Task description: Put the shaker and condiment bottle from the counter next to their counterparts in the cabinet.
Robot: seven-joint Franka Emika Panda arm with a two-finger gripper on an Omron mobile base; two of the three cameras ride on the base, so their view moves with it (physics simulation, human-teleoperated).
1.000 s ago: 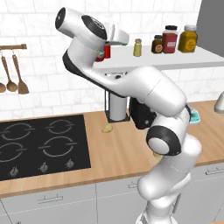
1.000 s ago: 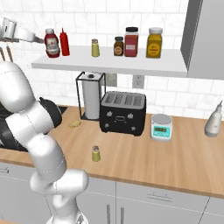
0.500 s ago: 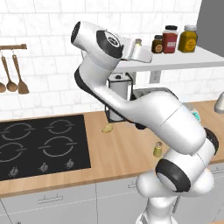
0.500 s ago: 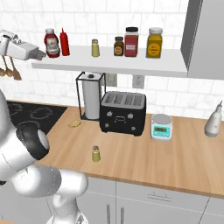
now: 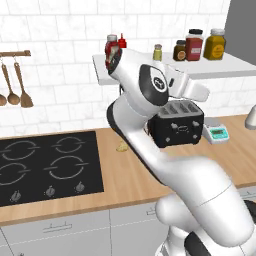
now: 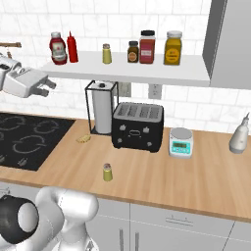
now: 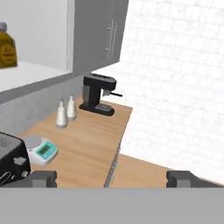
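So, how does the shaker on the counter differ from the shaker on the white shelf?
The shaker on the counter stands alone near the front edge of the wooden counter; the shaker on the shelf stands high up on the white shelf, between a slim red squeeze bottle and a row of jars. Their yellow tones look nearly alike. Both stand upright, are small cylinders and have grey caps.

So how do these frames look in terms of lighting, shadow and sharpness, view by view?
Left base view: even flat light, the white arm blocks much of the shelf. Right base view: soft shadow under the shelf, shaker on the counter is sharp enough. Hand view: softer, slightly blurred, the tiled wall washed out nearly white, the open claw dark at the bottom.
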